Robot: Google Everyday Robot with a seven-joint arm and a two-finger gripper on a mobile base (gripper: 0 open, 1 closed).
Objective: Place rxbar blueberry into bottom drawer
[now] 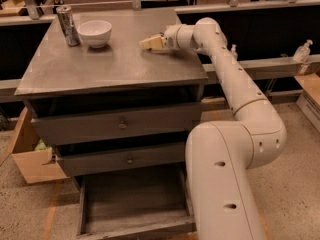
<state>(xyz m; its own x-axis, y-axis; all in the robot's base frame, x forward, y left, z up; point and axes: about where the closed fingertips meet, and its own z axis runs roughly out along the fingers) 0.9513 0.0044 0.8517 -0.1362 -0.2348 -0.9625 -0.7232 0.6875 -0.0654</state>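
Three grey drawers stacked in the cabinet (115, 109) below the tabletop (115, 66). Upper two shut, each with a round knob at its middle. Lowest one, the bottom drawer (132, 204), drawn well out toward the camera, plain grey inside showing.

At the tabletop's far left corner, a silver can (67, 26) upright, with a white bowl (95, 33) just beside it on its right, the two nearly touching.

Low over the far right part of the tabletop, the pincer (151, 43), pointing left toward the bowl yet well apart from it. Cannot tell whether fingers are apart, together or clamped on anything. Contact with the surface: cannot tell either. No sight of the rxbar blueberry from this angle.

White arm (235, 84) reaching in from the right, bending down past the cabinet's right edge into the bulky white base (225, 184), covering the open drawer's right side.

Cardboard box (30, 164) on the speckled floor, left of the cabinet. Clear pump bottle (302, 51) on the ledge at far right.
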